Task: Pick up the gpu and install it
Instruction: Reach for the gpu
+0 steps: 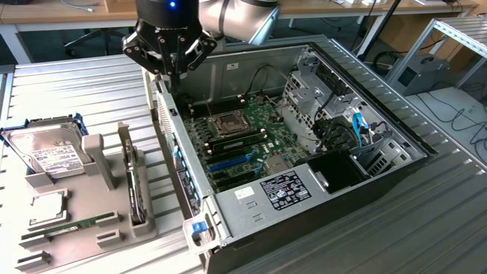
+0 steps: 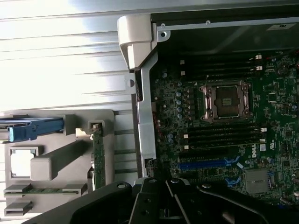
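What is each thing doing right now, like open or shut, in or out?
computer case, open, lying on its side.
gripper, shut, empty, above the case's edge.
gpu, standing on edge in the grey holder, not picked up.
hard drive, out of the case, in the holder.
RAM stick, out of the case, in the holder.
processor socket, looks empty.
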Controlling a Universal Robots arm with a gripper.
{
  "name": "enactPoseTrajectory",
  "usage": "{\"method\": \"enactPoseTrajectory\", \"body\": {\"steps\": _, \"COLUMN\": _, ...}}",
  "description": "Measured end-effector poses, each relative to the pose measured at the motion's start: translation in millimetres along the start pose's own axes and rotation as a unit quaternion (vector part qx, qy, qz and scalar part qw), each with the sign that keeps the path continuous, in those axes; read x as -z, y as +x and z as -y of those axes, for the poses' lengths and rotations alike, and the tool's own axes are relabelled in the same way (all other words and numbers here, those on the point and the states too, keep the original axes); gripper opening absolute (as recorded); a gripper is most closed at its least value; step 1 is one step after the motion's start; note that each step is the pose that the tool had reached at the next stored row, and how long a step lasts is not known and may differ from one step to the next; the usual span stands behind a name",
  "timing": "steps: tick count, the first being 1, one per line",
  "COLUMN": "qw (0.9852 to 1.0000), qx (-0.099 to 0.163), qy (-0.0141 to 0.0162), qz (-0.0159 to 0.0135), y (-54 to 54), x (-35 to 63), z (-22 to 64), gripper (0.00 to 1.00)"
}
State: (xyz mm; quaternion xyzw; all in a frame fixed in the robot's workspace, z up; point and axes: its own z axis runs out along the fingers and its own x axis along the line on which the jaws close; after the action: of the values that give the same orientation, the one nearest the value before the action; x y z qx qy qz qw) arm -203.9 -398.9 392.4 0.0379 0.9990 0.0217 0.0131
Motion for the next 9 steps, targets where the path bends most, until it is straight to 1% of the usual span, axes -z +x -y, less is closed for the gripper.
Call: {"method": "enactPoseTrajectory", "body": {"steps": 9, "qw": 1.0000, "qx": 0.000, "qy": 0.0000, "qz": 0.0000, "y": 8.7, "x": 0.0, "z": 0.7, "gripper": 0.11}}
